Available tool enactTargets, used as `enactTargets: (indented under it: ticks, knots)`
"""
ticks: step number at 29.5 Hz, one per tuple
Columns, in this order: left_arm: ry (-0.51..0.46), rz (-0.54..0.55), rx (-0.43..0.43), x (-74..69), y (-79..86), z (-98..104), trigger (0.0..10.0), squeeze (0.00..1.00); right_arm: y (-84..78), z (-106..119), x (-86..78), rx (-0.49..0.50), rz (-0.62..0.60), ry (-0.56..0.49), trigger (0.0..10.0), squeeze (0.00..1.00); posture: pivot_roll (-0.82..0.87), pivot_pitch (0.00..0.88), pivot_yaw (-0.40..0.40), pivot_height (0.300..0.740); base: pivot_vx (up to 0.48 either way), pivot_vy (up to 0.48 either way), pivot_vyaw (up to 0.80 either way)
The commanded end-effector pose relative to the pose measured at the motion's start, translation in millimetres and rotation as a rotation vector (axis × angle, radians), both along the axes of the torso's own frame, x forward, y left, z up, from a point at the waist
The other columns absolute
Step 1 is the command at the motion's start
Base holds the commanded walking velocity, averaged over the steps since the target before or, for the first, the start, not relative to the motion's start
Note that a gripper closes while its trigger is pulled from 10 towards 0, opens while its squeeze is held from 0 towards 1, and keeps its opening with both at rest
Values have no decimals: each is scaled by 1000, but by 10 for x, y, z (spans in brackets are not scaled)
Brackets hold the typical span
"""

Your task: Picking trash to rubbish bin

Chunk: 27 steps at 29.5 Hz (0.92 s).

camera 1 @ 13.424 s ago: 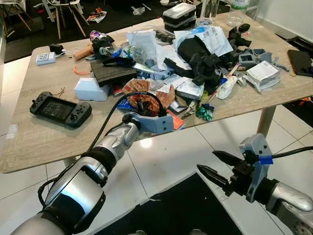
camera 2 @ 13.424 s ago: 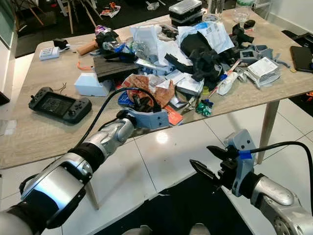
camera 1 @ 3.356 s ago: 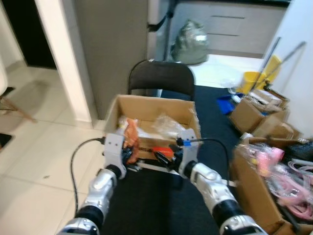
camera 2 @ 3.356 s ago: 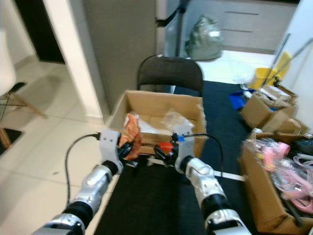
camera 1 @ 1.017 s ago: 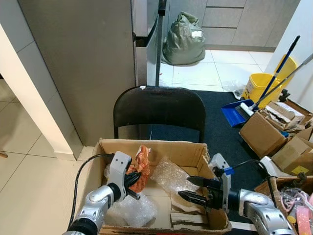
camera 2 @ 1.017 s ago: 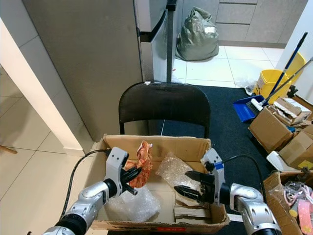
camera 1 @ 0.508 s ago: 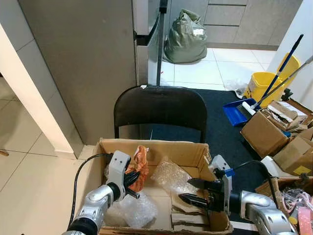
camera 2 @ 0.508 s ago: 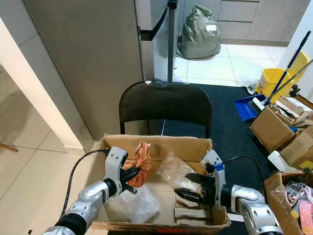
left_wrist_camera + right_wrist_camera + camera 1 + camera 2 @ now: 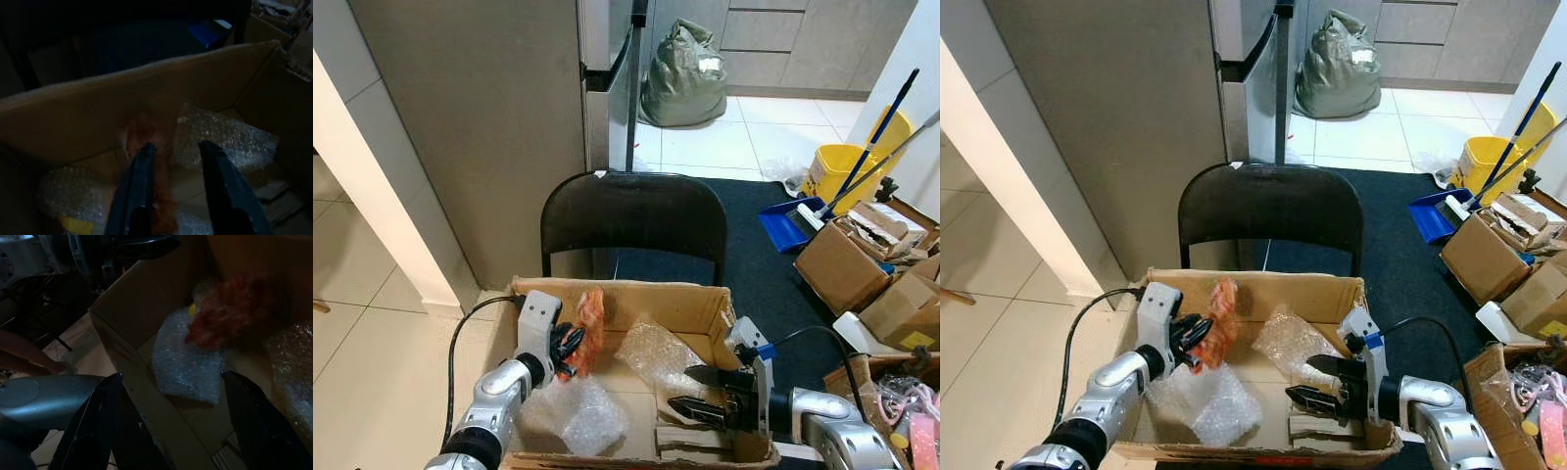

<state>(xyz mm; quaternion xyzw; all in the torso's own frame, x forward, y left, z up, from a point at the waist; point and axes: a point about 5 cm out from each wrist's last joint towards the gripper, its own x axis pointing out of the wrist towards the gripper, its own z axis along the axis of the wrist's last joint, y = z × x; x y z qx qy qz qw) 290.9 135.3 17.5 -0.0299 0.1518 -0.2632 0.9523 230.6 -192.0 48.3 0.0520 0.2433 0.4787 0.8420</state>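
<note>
Left wrist view showed the left gripper's [image 9: 173, 188] fingers parted, the crumpled orange-red wrapper [image 9: 584, 326] loose between them above the open brown cardboard box [image 9: 693, 303], evidently let go so it drops in. The right gripper [image 9: 700, 392] waited empty, fingers wide, over the box's right edge.

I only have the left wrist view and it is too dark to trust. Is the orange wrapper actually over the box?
Observer: Yes. The orange wrapper hangs inside the walls of the cardboard box, right at the left gripper.
Operator: Where is the other arm?
Observer: The right gripper is open and empty, low over the box's right side.
Operator: Anything behind the box?
Observer: A black chair stands directly behind it.
</note>
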Motion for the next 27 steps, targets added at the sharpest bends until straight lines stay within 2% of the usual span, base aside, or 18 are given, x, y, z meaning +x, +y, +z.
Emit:
enactTargets:
  ticks: [1,5,6,13,21,27]
  knots:
    - [-21,12,-5,26,26,32,10000,1000,5,1,3,-3,-4,4,10000,0,17,46,49,740,0,0,0]
    - [-31,19,-15,44,3,54,10000,1000,9,2,11,1,-13,-1,10000,0,16,47,52,740,0,0,0]
    - [-32,18,-19,47,-4,59,10000,0,8,3,15,1,-20,-4,10000,0,16,47,52,740,0,0,0]
    - [-16,13,-43,47,-109,61,10000,0,-49,-1,136,-28,-130,-50,10000,0,16,46,53,740,0,0,0]
    - [15,-64,-71,-10,-365,29,10000,0,-15,58,320,24,-273,-113,10000,0,3,43,57,740,0,0,0]
    - [14,-95,-56,-22,-434,29,10000,0,15,62,372,60,-331,-129,10000,0,-1,39,59,740,-131,0,0]
